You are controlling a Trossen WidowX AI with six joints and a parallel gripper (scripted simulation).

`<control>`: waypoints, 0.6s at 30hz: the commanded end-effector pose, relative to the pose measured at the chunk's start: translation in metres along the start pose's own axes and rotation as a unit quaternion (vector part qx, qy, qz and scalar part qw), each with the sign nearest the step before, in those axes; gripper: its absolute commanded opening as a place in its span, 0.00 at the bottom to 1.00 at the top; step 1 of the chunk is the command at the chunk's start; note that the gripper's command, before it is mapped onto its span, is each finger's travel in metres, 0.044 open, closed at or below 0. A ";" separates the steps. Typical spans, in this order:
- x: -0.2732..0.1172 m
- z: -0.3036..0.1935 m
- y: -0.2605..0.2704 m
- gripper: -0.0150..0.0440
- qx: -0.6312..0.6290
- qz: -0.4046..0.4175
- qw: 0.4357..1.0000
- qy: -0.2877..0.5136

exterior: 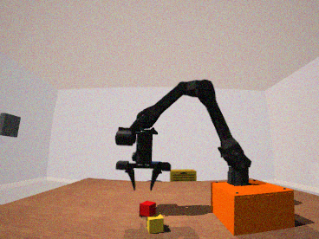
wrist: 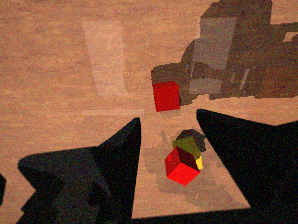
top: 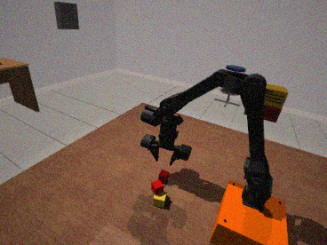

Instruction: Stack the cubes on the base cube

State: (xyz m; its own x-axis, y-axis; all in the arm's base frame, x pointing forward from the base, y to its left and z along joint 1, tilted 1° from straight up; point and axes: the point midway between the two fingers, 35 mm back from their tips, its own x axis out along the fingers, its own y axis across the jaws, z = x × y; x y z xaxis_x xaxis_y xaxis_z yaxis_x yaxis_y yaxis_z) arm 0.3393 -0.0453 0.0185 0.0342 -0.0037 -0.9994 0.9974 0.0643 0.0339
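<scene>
The yellow base cube (top: 160, 201) (exterior: 155, 225) (wrist: 199, 161) stands on the table. A red cube (top: 157, 186) (exterior: 147, 209) (wrist: 182, 173) is at its upper part, offset to one side and covering part of it in the wrist view. This red cube looks turned and tilted there; whether it rests fully on the top is unclear. The other red cube (top: 163, 176) (wrist: 166, 96) lies apart on the table, in shadow; I cannot make it out in the exterior view. My gripper (top: 163, 162) (exterior: 143, 190) (wrist: 167, 117) is open and empty, above the cubes and touching none.
The orange block (top: 242, 217) (exterior: 264, 212) under the arm stands to the right of the cubes. The brown table (top: 89, 169) (exterior: 65, 205) carries the arm's shadows. A yellow box (top: 275, 95) (exterior: 183, 175) is far behind.
</scene>
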 end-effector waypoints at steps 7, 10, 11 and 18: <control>0.035 -0.001 -0.006 0.70 0.003 -0.008 1.000 0.001; 0.037 -0.001 -0.006 0.70 0.003 -0.008 1.000 0.001; 0.039 -0.001 -0.006 0.70 0.003 -0.008 1.000 0.001; 0.050 -0.001 -0.006 0.70 0.003 -0.008 1.000 0.001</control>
State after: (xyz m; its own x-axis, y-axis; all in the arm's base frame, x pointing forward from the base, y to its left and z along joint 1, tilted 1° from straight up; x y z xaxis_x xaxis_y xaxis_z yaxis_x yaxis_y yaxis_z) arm 0.3354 -0.0450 -0.0271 0.0183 -0.0016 -0.9998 0.9979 0.0620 0.0181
